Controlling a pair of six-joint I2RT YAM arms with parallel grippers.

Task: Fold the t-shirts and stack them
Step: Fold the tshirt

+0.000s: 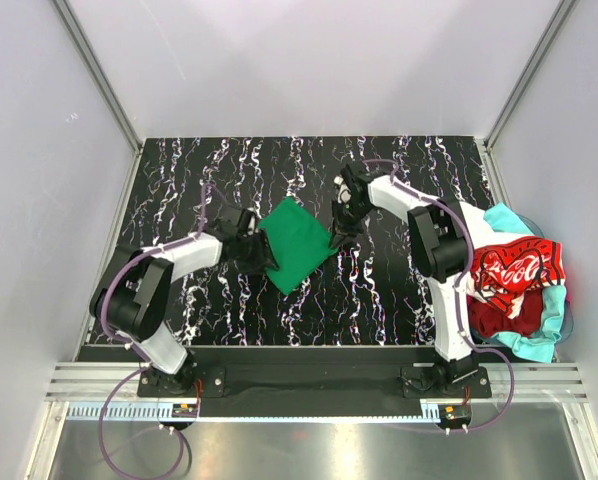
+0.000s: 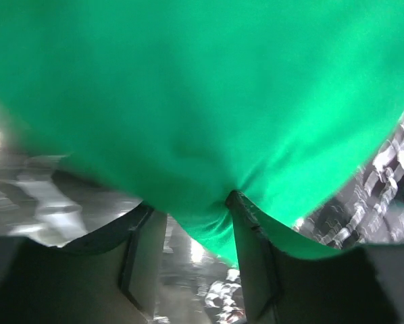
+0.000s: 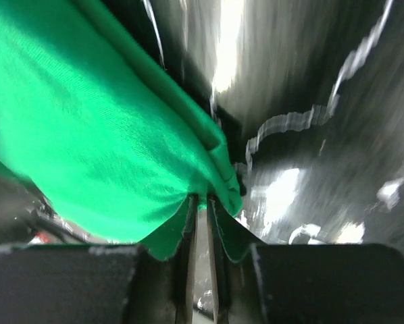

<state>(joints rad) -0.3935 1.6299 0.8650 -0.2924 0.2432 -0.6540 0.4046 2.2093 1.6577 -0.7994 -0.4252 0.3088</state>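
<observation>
The green t-shirt [image 1: 297,245], folded into a small square, sits on the table between my two grippers. My left gripper [image 1: 262,250] is at its left edge. In the left wrist view the green t-shirt [image 2: 202,101] drapes over the tips of the left gripper [image 2: 194,206], whose jaws stand apart. My right gripper [image 1: 339,232] is at the cloth's right corner. In the right wrist view the right gripper [image 3: 203,201] pinches the folded hem of the green t-shirt [image 3: 87,121] between nearly closed jaws.
A heap of t-shirts lies at the table's right edge behind the right arm: a red Coca-Cola one [image 1: 514,270] on top, a turquoise one [image 1: 539,335] beneath, a bit of white [image 1: 476,222] showing. The black marbled table [image 1: 379,300] is walled on three sides.
</observation>
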